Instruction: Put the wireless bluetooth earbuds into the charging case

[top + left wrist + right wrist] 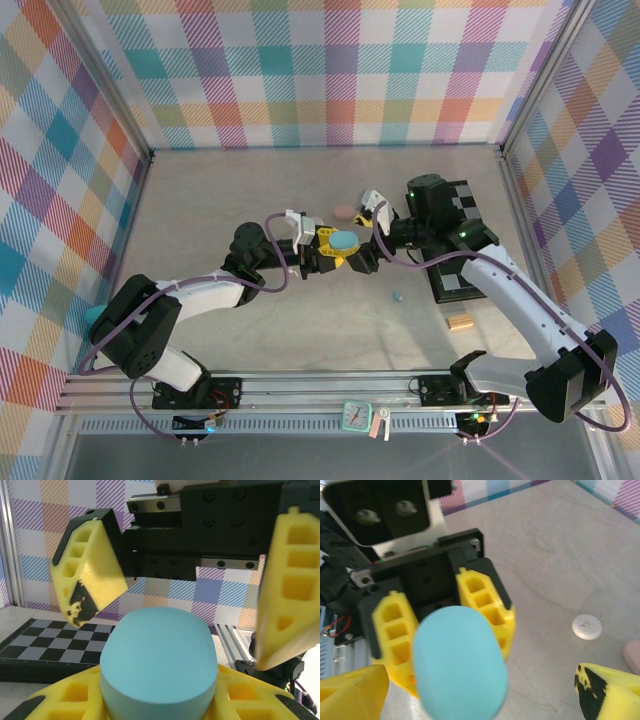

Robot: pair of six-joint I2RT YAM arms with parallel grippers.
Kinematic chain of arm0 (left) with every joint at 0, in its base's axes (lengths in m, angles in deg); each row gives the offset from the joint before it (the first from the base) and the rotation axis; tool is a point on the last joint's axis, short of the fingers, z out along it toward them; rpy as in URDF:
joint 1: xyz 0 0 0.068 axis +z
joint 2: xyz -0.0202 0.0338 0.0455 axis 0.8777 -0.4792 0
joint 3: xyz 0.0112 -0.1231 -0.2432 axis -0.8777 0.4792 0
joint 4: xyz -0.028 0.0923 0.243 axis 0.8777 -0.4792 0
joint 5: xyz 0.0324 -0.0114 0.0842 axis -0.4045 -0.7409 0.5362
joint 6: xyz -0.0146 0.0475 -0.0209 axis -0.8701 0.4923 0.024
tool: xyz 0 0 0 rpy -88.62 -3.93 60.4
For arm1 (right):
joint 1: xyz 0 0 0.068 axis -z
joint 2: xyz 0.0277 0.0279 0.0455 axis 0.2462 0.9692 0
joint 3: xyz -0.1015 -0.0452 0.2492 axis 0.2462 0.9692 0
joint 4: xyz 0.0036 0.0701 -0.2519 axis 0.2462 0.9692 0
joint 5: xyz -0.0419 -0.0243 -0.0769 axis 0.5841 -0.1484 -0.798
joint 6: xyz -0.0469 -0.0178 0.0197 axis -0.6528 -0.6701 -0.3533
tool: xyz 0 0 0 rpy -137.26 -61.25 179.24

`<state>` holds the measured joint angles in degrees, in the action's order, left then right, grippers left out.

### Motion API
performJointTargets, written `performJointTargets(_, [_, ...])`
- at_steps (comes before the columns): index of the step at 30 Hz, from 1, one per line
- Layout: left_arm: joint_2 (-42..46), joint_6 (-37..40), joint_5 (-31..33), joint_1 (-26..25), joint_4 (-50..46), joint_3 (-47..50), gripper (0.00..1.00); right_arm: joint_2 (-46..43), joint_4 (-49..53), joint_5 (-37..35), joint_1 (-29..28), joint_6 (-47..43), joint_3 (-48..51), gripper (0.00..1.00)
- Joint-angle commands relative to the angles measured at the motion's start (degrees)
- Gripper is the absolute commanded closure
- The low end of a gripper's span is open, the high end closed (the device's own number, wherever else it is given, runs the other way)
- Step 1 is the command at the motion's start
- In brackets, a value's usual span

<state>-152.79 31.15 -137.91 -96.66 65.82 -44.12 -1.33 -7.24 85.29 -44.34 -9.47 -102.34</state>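
two yellow-fingered grippers meet mid-table. you have the left gripper (333, 251) clamped on a light blue pebble-shaped plastic case (345, 241). right gripper (182, 625) fingers stand apart around it. one tiny light blue earbud (397, 296) lies near-right.

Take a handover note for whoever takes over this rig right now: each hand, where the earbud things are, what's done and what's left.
Left hand: shut on the light blue case, held off the table.
Right hand: open, fingers either side of that case, not gripping.
Things: one light blue earbud lies on the table near the checkered board. The pink case sits beyond the hands. A small white round piece is too small to identify.
Done: the case is lifted. It looks closed, with no earbud seen inside.
Left: open the case and seat the earbuds.
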Motion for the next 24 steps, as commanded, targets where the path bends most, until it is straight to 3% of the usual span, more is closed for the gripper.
performJointTargets(1, [0.21,-1.38,-2.57,0.4,4.17,-0.86,0.73,0.85,-1.3,-5.13,-0.29,-0.67,-1.33,0.06])
performJointTargets(16, [0.39,-1.04,-4.02,0.4,4.14,-0.56,0.73,-0.18,-5.37,-11.81,0.93,7.7,-1.28,0.1])
performJointTargets(24, [0.44,-0.68,-3.98,0.4,4.18,0.14,0.73,-0.98,-8.23,-10.84,1.6,11.24,-1.42,0.11])
